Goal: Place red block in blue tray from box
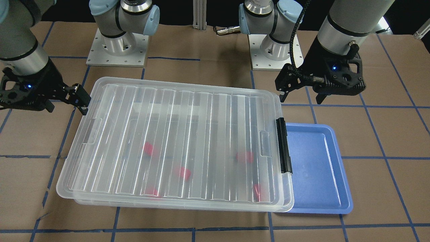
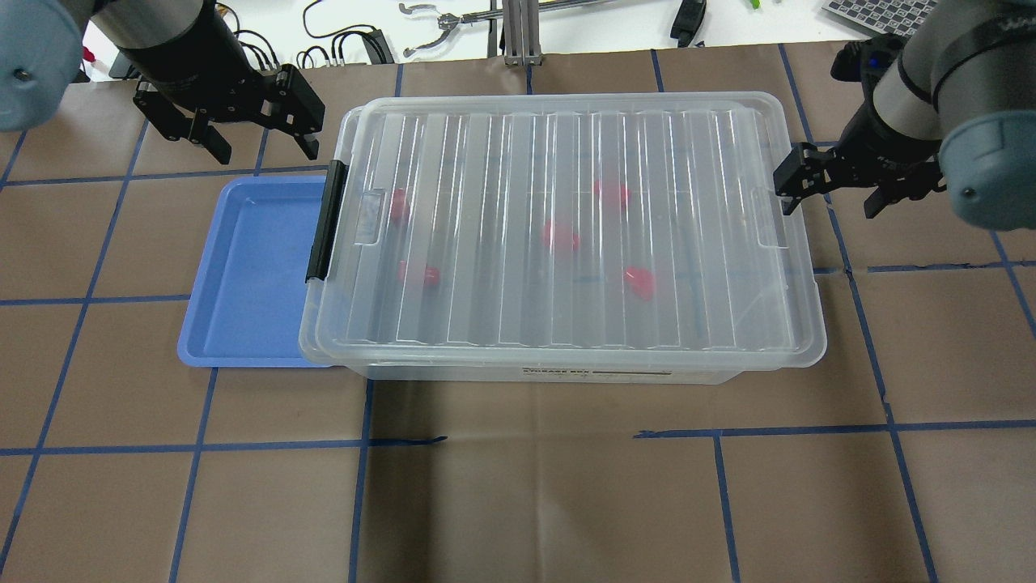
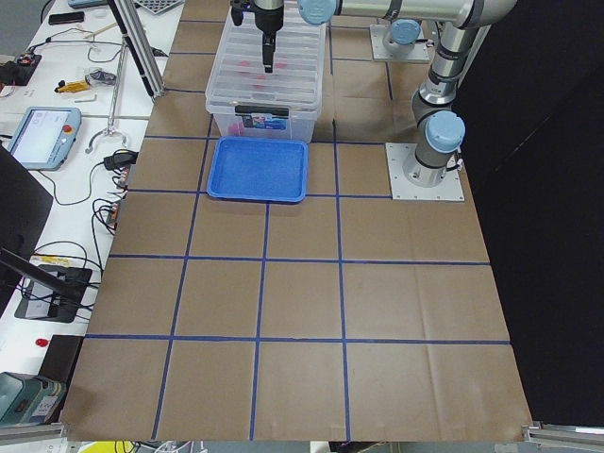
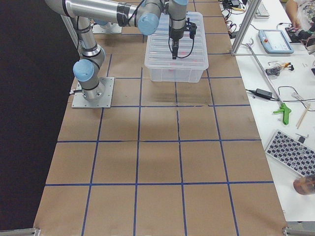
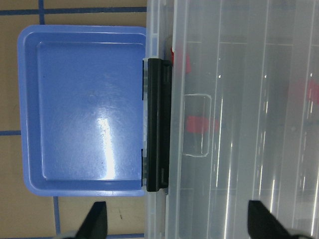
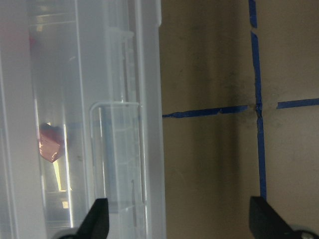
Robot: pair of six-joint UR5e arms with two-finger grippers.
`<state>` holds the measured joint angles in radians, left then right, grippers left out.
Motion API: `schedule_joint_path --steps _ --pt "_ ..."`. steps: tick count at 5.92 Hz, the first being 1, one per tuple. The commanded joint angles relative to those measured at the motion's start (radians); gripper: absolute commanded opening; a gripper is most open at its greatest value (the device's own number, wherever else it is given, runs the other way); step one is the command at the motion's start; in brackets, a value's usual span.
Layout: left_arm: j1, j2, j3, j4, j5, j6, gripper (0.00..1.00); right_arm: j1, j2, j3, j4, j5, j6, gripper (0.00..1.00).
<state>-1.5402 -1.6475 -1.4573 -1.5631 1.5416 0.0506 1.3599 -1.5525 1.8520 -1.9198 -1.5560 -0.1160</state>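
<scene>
Both of my pincers are open and hold nothing. My left pincer (image 2: 261, 139) hangs with its jaws spread wide, above the tabletop (image 2: 518, 502) at about 12 o'clock from the tray (image 2: 251, 267) and just off the box's 10 o'clock corner. In my left wrist view one fingertip sits over the tabletop beside the tray and the other over the lid. My right pincer (image 2: 831, 202) is also spread. It hovers at the opposite short side of the box (image 2: 566, 368), around 2 to 3 o'clock from its middle. One fingertip is over the box's rim and the other over bare tabletop.

The box lies lengthwise across the tabletop with its ribbed clear lid (image 2: 486, 162) on. The black latch (image 2: 324, 220) runs along the short side at 9 o'clock, facing the tray. The tray sits flat at 9 o'clock from the box, and its nearest edge is tucked under the lid's overhanging rim.

All the red blocks are inside the box, seen blurred through the lid. I count five. One (image 2: 399, 204) lies close behind the latch, and another (image 2: 421, 275) is at 5 o'clock from it. One (image 2: 560, 236) is near the middle, one (image 2: 611, 193) at 1 o'clock from that, and one (image 2: 639, 281) at 4 o'clock from the middle. No block lies in the tray.
</scene>
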Motion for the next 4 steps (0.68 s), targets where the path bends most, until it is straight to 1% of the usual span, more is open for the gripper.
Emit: schedule_joint_path --steps 1,4 --pt "-0.001 -0.001 0.000 0.000 0.000 0.000 0.98 -0.004 0.008 0.065 -0.042 -0.002 -0.013 1.00" --pt "-0.001 -0.002 0.000 0.000 0.000 0.000 0.98 -0.062 0.029 0.065 -0.065 -0.004 -0.080 1.00"
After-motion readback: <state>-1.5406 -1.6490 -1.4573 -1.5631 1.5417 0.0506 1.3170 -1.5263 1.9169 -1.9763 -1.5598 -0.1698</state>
